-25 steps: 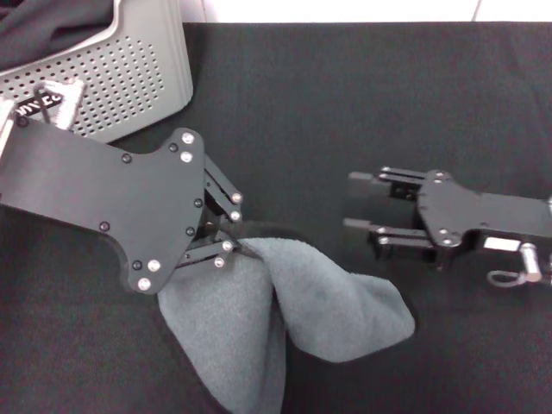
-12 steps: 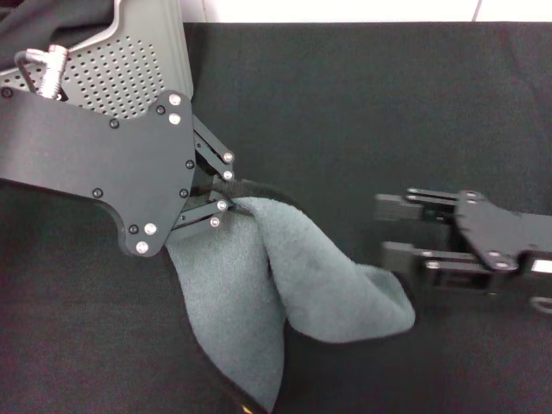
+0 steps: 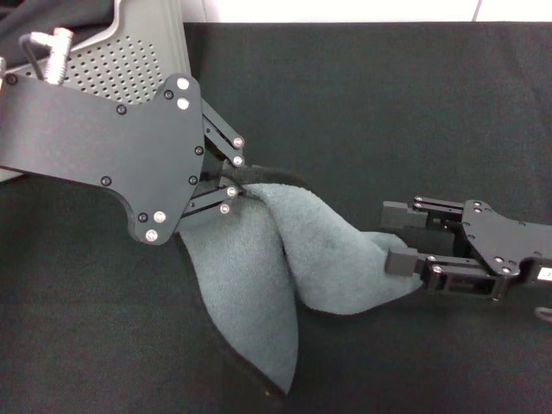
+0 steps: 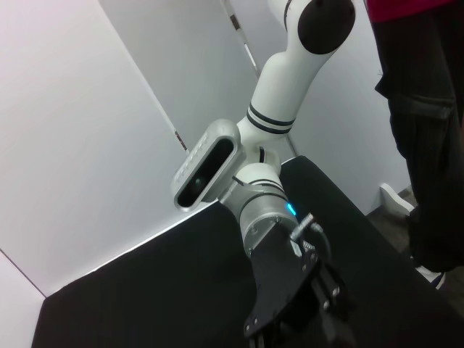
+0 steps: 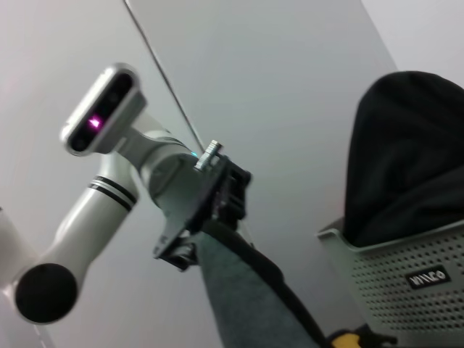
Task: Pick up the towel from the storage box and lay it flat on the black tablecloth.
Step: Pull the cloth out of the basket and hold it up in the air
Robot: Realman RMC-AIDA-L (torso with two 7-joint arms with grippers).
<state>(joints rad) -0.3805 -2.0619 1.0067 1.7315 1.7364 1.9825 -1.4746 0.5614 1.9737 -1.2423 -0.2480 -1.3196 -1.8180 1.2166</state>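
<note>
The grey-green towel (image 3: 285, 267) hangs folded from my left gripper (image 3: 244, 178), which is shut on its top edge well above the black tablecloth (image 3: 371, 103). The towel's lower part trails down toward the near edge of the view. My right gripper (image 3: 399, 236) is open at the towel's right corner, with one finger (image 3: 402, 260) against the cloth and the other beyond it. The light grey storage box (image 3: 151, 47) stands at the far left, partly behind my left arm. The right wrist view shows the left gripper (image 5: 192, 243) holding the towel (image 5: 243, 293) beside the box (image 5: 406, 279).
A matt black fabric bundle (image 5: 406, 167) fills the storage box. The left wrist view shows my right arm (image 4: 279, 210) over the tablecloth and a person in dark trousers (image 4: 428, 130) standing beyond the table. A white wall edge (image 3: 345, 10) runs along the far side.
My right gripper has moved right and nearer, reaching the towel's right corner. My left gripper has shifted slightly farther away with the towel, whose lower tip is now inside the view.
</note>
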